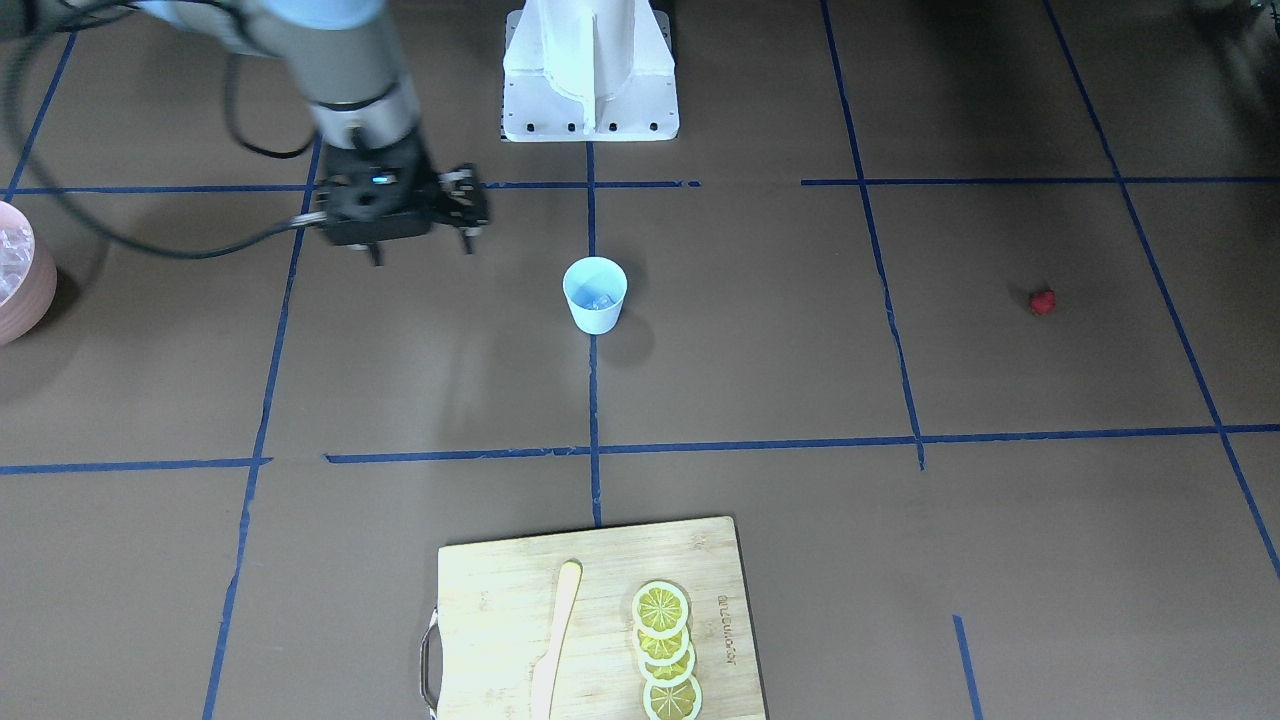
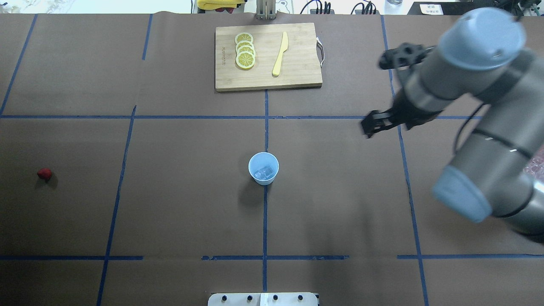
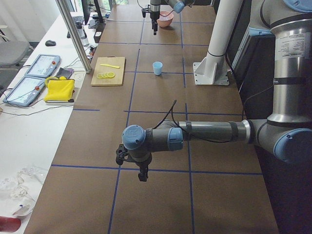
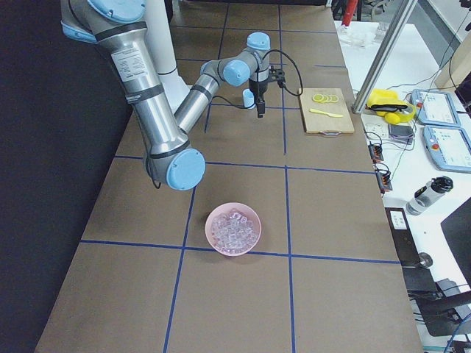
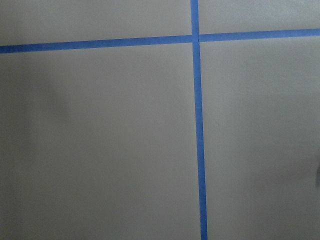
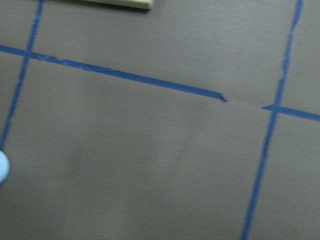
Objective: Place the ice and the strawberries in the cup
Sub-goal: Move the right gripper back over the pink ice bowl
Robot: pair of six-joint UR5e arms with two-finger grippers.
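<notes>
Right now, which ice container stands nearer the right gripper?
The light blue cup, mid-table; the pink bowl sits farther from the right gripper, at the edge.

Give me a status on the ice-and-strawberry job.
Done: ice sits in the cup. In hand: nothing; the right gripper hangs open and empty, apart from the cup, and whether the left gripper is open cannot be told. Left: the strawberry lies alone on the table, far from the cup, not yet picked.

Brown table [image 2: 340,191], gridded with blue tape [image 2: 264,212], carries the cup [image 2: 263,168]. Strawberry [image 2: 44,173]: well apart from cup, robot's left. Pink bowl [image 4: 232,250]: well apart, robot's right. Cutting board [image 2: 297,51]: beyond cup
</notes>
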